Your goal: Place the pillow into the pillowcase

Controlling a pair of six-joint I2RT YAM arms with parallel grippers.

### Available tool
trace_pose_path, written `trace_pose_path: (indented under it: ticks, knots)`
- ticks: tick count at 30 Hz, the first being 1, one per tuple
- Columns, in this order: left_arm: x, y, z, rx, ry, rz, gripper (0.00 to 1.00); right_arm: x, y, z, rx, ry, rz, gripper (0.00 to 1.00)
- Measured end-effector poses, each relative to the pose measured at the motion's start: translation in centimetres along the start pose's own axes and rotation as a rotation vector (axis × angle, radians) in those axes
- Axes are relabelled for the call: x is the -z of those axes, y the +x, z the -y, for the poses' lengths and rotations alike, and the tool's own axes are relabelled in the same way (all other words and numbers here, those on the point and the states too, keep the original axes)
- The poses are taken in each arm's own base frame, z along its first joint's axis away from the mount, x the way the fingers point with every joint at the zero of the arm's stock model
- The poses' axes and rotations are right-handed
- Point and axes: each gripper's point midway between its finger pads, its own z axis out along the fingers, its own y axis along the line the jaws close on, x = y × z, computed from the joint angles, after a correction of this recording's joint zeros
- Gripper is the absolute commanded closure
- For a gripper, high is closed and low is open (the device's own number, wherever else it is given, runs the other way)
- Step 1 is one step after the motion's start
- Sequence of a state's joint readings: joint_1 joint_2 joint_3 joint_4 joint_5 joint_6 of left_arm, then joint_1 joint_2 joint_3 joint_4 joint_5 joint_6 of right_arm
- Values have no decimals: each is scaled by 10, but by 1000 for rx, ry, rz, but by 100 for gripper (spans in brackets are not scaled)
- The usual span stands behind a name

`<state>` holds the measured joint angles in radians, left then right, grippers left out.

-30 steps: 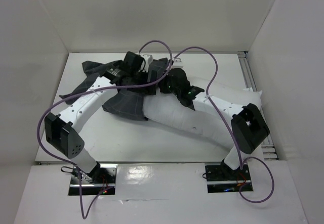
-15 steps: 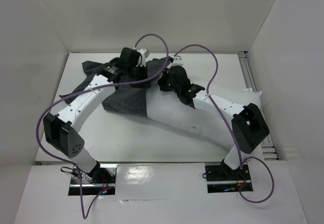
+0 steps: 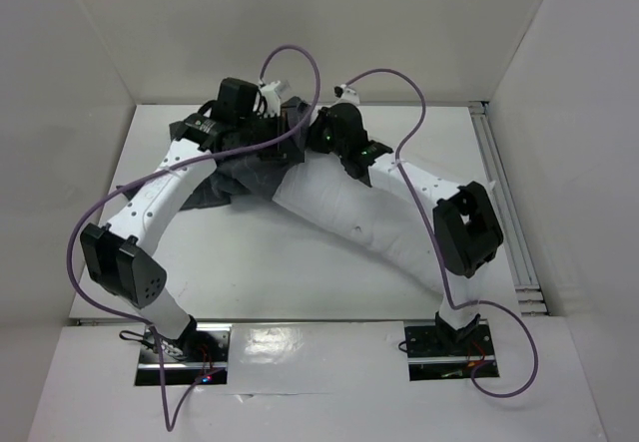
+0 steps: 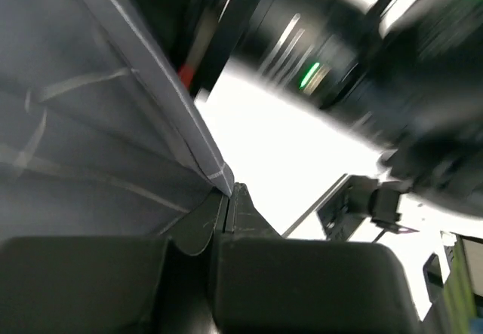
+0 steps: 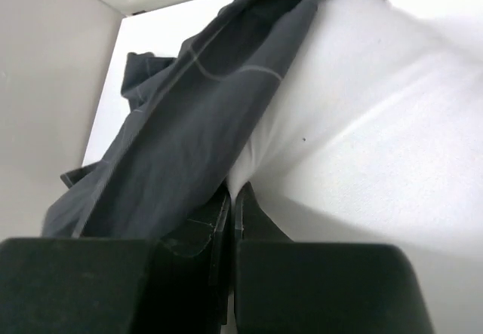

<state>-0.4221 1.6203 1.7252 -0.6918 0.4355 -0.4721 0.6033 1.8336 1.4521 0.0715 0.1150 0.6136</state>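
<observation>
The pillowcase (image 3: 238, 175) covers the pillow's (image 3: 351, 220) upper end. The left gripper (image 4: 226, 200) and right gripper (image 5: 232, 198) pinch its hem, which has been dragged further toward the upper left.

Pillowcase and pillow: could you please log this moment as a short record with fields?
pillow: lies diagonally on the table, most of it bare
pillowcase: bunched over the pillow's far-left end
left gripper: shut on the pillowcase hem
right gripper: shut on the pillowcase edge, against the pillow
task state: pillow mostly outside the pillowcase
</observation>
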Motion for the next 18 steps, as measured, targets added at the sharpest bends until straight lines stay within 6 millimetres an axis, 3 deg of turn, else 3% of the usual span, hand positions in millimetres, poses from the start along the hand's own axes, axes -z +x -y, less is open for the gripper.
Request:
trace_pose_path:
  ticks: [3,4,6,8,9,11,12,14,15,16,18]
  knots:
    - [-11,27,-29,52,-63,-70,98,-13,4,15,-57,5,-18,100]
    - [-12,35,-37,70,-83,-91,69,-14,5,17,-69,2,-24,100]
    - [-11,46,-49,86,-112,-124,32,-14,4,18,-76,-17,-27,93]
    - [-8,48,-51,80,-118,-138,5,-11,8,17,-74,-40,-42,77]
    - [-6,47,-50,77,-118,-138,2,-7,13,18,-72,-50,-57,61]
    - [0,39,-46,71,-115,-127,2,2,21,19,-65,-66,-84,45]
    - [4,30,-41,55,-109,-111,9,8,23,18,-60,-74,-93,32]
    - [11,10,-34,34,-95,-62,29,19,24,14,-48,-94,-106,25]
    - [14,1,-32,27,-91,-40,52,24,23,10,-37,-104,-113,24]
    - [18,-9,-33,25,-89,-16,57,28,20,8,-27,-107,-114,22]
    - [22,-27,-39,12,-92,23,56,38,18,5,-2,-107,-121,22]
